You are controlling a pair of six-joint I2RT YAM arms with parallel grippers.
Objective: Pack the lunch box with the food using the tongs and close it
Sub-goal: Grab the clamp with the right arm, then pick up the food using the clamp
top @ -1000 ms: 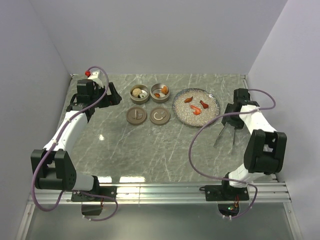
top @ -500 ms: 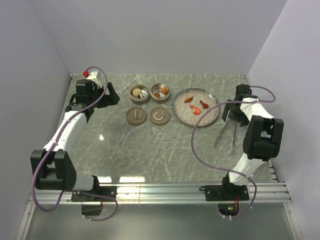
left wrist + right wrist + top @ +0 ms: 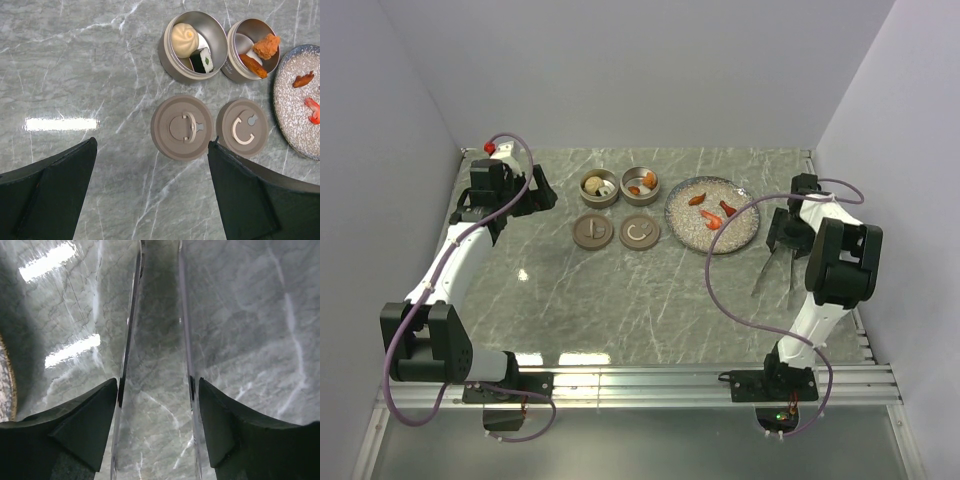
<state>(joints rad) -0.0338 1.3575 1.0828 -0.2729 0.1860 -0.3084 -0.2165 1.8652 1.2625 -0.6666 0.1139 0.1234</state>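
Saw tins (image 3: 167, 55) behind lids (image 3: 592, 232), plate (image 3: 695, 228) to right of both, food (image 3: 713, 220) in tins and on plate, tongs (image 3: 761, 275) right of plate.

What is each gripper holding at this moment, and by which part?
The right gripper straddles, but does not yet grip, the tongs from outside both arms, near their joined end, with the tips free. The left gripper is open and holds nothing.

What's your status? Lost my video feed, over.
Left gripper open, empty. Right gripper straddles tongs, grip unconfirmed. Three food pieces on plate. Nothing blocks the tongs.
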